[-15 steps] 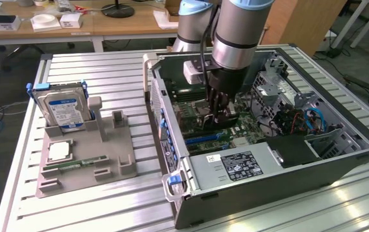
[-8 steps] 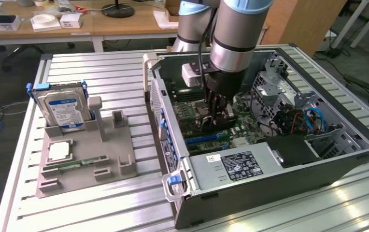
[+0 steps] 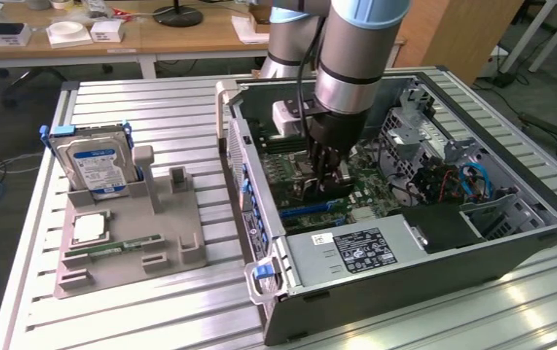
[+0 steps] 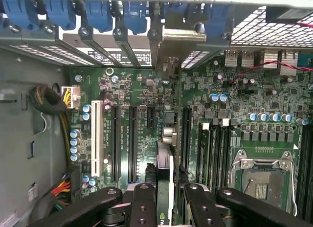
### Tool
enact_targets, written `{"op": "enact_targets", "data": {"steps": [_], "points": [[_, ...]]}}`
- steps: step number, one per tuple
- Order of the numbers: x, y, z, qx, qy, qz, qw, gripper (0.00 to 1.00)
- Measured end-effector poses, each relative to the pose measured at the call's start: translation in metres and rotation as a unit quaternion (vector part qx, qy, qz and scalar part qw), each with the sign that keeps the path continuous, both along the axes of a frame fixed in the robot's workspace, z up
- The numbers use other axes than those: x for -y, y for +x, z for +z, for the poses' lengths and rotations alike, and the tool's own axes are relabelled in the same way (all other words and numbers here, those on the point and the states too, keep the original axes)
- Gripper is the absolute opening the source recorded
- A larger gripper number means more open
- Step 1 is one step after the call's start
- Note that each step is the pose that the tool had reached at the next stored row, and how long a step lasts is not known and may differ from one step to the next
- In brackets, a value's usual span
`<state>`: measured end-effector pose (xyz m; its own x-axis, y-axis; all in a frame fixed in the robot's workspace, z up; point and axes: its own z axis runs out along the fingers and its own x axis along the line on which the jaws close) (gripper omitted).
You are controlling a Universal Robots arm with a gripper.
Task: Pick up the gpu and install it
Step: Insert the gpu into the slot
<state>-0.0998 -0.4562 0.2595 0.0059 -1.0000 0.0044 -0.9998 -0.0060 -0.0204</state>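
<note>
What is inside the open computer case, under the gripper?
The gripper holds the gpu edge-on above the green motherboard with its black slots. The card hides the slot directly beneath it.

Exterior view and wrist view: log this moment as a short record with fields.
arm: reaching down into the open computer case
pincer: shut on the gpu, card held on edge
gpu position: just above the motherboard, between its long slots; seating not clear
gray holder: on the exterior view's left, holding hard drive, memory stick
</note>
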Motion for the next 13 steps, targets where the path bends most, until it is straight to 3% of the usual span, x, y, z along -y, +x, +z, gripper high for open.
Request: {"op": "enact_targets", "data": {"steps": [13], "points": [[0.0,-0.003,-0.0121,0.0,0.0,0.0,1.0,0.27]]}}
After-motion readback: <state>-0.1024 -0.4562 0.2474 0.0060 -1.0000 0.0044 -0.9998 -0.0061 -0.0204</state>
